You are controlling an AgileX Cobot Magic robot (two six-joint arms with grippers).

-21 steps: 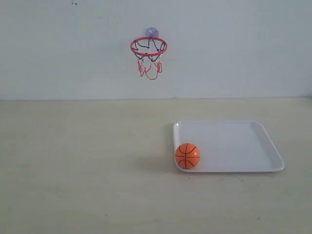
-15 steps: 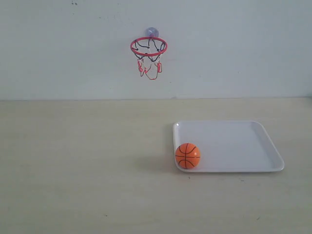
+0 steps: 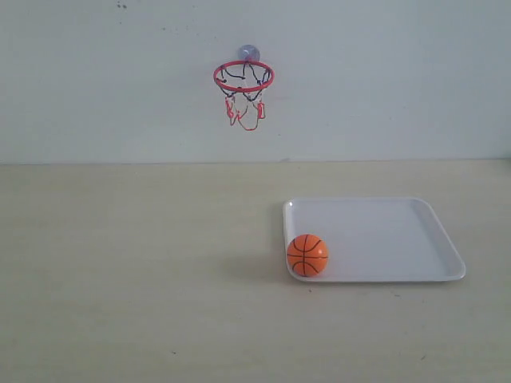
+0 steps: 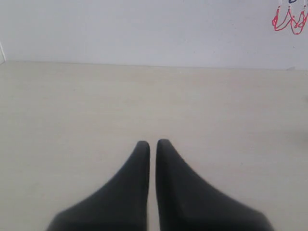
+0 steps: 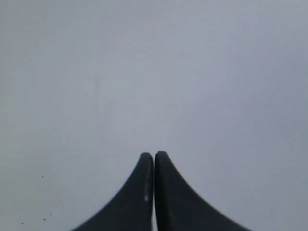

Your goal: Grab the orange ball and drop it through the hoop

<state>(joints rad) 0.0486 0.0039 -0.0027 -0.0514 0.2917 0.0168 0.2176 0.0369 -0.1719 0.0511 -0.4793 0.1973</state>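
The orange ball (image 3: pixel 307 255), with thin black seams, rests in the near left corner of a white tray (image 3: pixel 399 231) on the table. The hoop (image 3: pixel 243 77), a red ring with a black-and-red net and a clear suction cup, is fixed high on the back wall. Its net's lower strings (image 4: pixel 288 20) show at a corner of the left wrist view. My left gripper (image 4: pixel 152 143) is shut and empty above bare tabletop. My right gripper (image 5: pixel 154 155) is shut and empty, facing a plain grey surface. Neither gripper appears in the exterior view.
The pale wooden table (image 3: pixel 128 263) runs back to the light wall (image 3: pixel 383 80). The tray's raised rim lies right of the table's middle.
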